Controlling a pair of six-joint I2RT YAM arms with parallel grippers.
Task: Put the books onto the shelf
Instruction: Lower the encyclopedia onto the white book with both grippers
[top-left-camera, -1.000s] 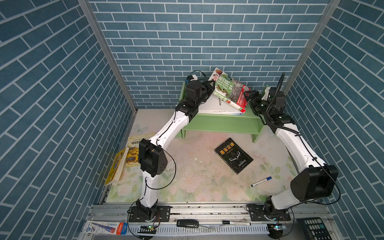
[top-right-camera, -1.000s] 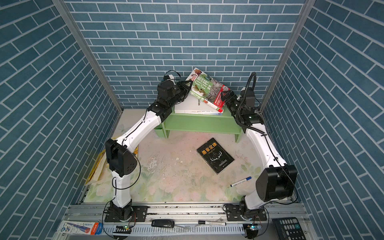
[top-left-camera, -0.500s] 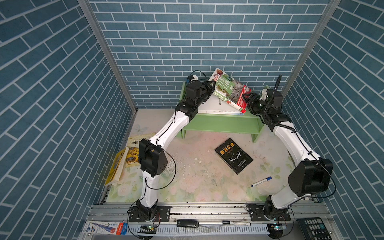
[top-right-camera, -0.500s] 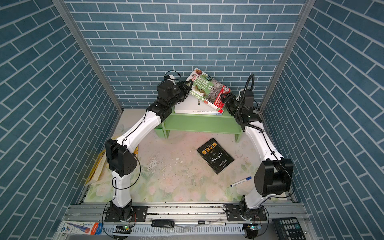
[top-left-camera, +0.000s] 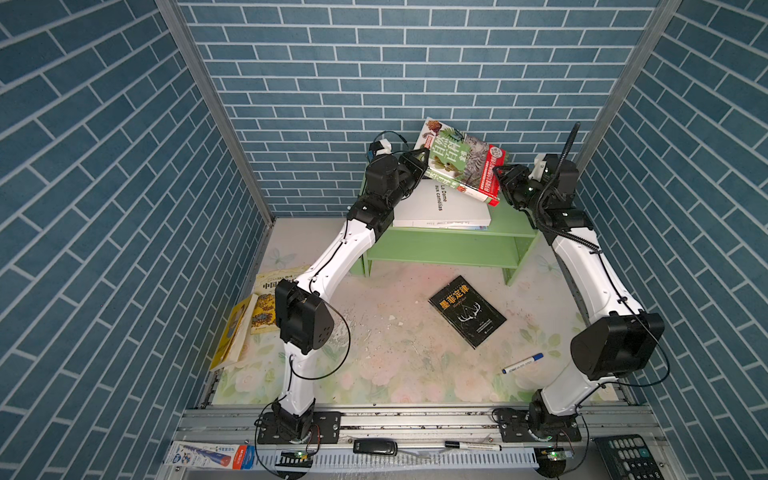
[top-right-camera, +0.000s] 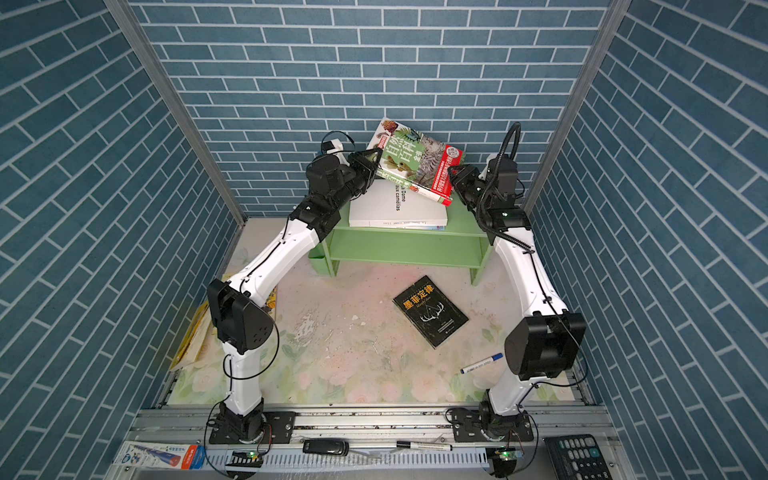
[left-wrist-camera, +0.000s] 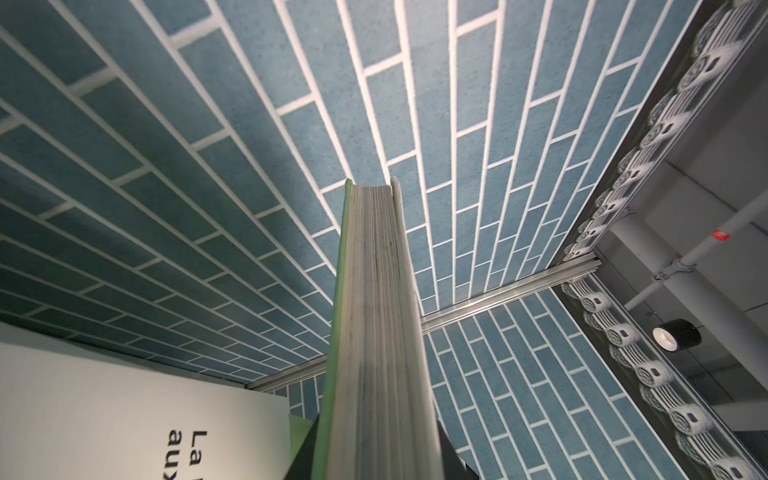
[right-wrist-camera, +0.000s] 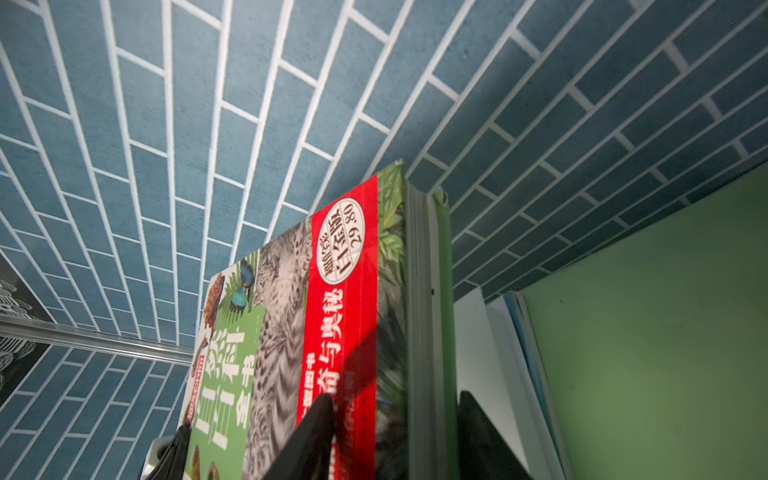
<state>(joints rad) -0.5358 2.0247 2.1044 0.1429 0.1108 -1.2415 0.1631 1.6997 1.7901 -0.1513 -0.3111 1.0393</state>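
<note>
Green book (top-left-camera: 461, 160) (top-right-camera: 415, 160) is up in the air over the shelf (top-left-camera: 509, 216) top, tilted, spine side low, just above the white book (top-left-camera: 440, 203). The cover has big white characters, "百科全书" as far as I can read them. A red band carries a round badge with "29.80".

My left claw (top-left-camera: 420, 166) is clamped on its left corner. In the left wrist view the page edge (left-wrist-camera: 378, 332) runs straight out from between my fingers.

My right claw (top-left-camera: 498, 174) is at the red-band corner. In the right wrist view one finger (right-wrist-camera: 311, 436) lies over the cover (right-wrist-camera: 291, 311) and the other sits behind the back board. Can't tell if it's actually pinching or only straddling.

White book lies flat on the shelf's top tier and reads "La Dame aux camélias" in both top views (top-right-camera: 395, 203). A blue-edged book (right-wrist-camera: 532, 353) lies under it. Lower tier: nothing seen on it.

Black book (top-left-camera: 467, 311) (top-right-camera: 431, 311) lies flat on the floral mat (top-left-camera: 395, 374) in front of the shelf, well apart from it. It has orange characters "墨菲定律" and a white antler drawing.

Two yellow books (top-left-camera: 266, 303) are at the mat's left edge behind my left arm. One shows "中国", and the other (top-left-camera: 232, 332) is propped against the wall.

Blue-capped marker (top-left-camera: 522, 363) lies on the mat near my right arm's elbow; label too small to read.
</note>
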